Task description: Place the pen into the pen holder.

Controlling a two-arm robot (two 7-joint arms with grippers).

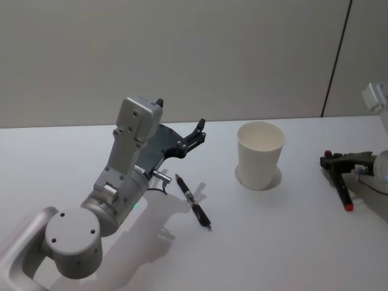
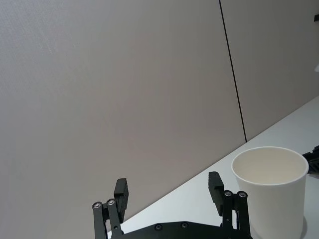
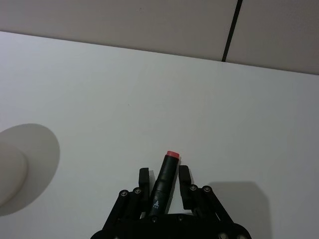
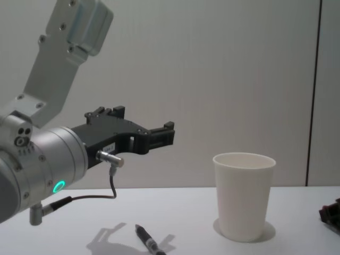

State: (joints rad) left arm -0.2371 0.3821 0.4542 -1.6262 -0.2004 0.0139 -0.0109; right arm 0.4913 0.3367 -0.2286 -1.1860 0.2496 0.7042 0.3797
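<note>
Right tool [image 3: 164,172] is closing around red-capped marker [image 3: 168,160]; pen [image 1: 194,204] lies near tapered cup [image 1: 259,159].

The white surface [image 1: 291,242] is carrying a paper cup [image 1: 260,154], which is standing upright right of centre, mouth up. A black pen [image 1: 194,201] is lying flat on the surface to the cup's left, apart from it and slanting toward the near edge. At the right edge a red-ended marker [image 1: 344,194] is sitting in the right gripper's [image 3: 164,172] jaws, low over the surface; whether it is touching cannot be told.
</note>
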